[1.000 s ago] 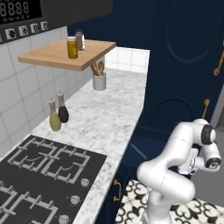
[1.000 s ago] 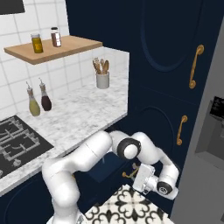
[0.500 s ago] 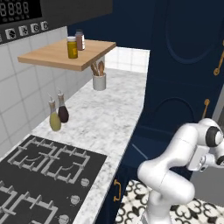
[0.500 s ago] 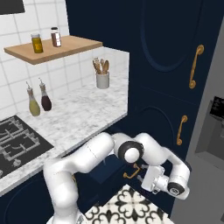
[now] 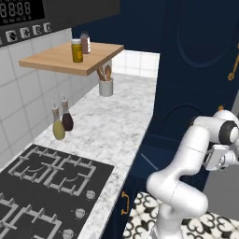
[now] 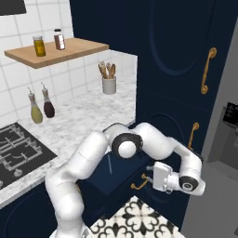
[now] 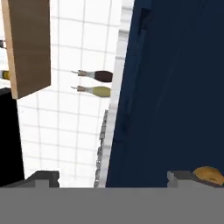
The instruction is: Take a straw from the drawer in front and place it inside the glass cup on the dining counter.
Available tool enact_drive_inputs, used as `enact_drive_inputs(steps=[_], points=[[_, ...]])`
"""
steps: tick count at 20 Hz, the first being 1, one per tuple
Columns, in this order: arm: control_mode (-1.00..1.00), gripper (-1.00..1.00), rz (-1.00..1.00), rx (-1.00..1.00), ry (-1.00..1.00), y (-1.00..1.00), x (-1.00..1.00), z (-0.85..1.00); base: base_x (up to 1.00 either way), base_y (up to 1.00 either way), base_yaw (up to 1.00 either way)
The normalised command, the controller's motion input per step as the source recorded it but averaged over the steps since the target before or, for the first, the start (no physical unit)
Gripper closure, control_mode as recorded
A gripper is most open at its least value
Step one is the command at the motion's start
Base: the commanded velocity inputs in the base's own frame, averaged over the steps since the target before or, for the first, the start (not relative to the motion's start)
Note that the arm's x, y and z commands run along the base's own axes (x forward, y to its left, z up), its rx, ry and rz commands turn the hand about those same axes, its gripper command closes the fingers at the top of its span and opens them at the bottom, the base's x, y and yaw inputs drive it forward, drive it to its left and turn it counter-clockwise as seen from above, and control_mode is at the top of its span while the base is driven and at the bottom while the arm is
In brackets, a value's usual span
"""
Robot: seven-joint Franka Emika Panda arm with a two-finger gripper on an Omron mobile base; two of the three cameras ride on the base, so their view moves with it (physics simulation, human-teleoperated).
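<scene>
1. The drawer [image 6: 114, 179] stands pulled out from the navy cabinet under the marble worktop [image 6: 88, 116], and serves as the landmark here.
2. A thin pale stick [image 6: 109, 163], likely the straw, lies inside the drawer, near its middle.
3. The brass drawer handle [image 6: 139, 183] sits on the drawer's front, just beside the end effector.
4. The end effector [image 6: 149, 176] hangs at the drawer's front edge, just off the handle, its jaws spread wide and holding nothing.
5. In the hand view the two dark fingertips [image 7: 43, 178] stand far apart, with a bit of brass [image 7: 209, 175] by the right one.
6. Above the drawer, on the worktop, stand two oil bottles [image 6: 41, 106] near the black hob [image 6: 18, 153].
7. Farther back from the drawer, a utensil crock [image 6: 109, 83] stands on the worktop, under a wooden shelf [image 6: 60, 52] carrying two jars [image 6: 48, 43].
</scene>
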Motion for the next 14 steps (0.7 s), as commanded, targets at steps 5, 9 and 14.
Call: enact_drive_inputs(steps=[5, 9, 14], points=[[-1.00, -1.00, 0.00, -0.37, -0.13, 0.52, -0.01, 0.86, 0.00, 0.00, 0.00], [-1.00, -1.00, 0.00, -0.36, -0.06, 0.57, -0.01, 0.79, 0.00, 0.00, 0.00], [-1.00, -1.00, 0.00, -0.34, 0.00, 0.61, 0.18, 0.26, 0.00, 0.00, 0.00]])
